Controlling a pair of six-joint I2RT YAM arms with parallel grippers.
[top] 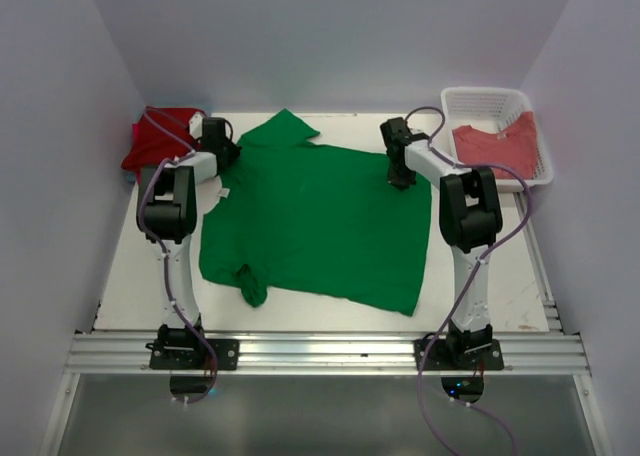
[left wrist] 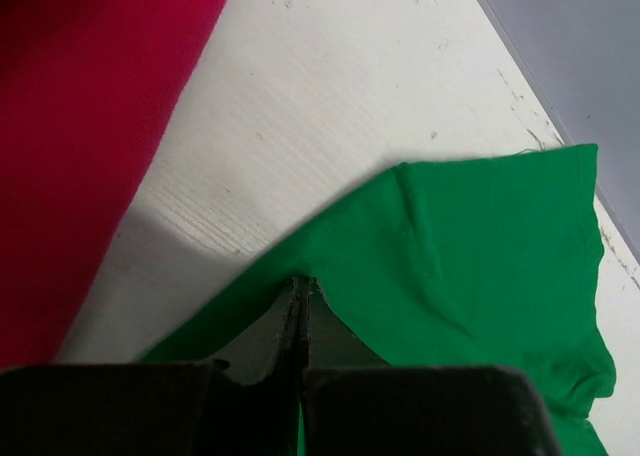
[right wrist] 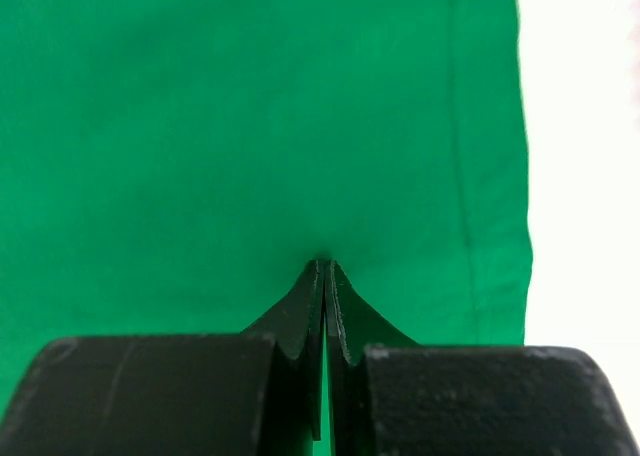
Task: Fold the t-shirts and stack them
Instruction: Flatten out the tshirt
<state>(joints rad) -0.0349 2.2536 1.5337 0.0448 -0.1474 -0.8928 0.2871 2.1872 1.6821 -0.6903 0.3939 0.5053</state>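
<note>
The bright green t-shirt [top: 315,216] lies spread flat on the white table [top: 515,276], with one sleeve curled at its near left. My left gripper [top: 222,152] is at the shirt's far left edge and is shut on a pinch of green cloth [left wrist: 470,246]; the left wrist view shows the fingertips [left wrist: 300,282] closed on it. My right gripper [top: 402,172] is at the far right edge and is shut on the green cloth [right wrist: 250,126], the tips [right wrist: 325,264] closed together. A red t-shirt [top: 160,136] lies bunched at the back left and also shows in the left wrist view [left wrist: 80,126].
A white lattice basket [top: 485,91] stands at the back right and holds a salmon-red t-shirt [top: 495,141]. Grey walls enclose the table on three sides. An aluminium rail [top: 330,351] runs along the near edge at the arm bases.
</note>
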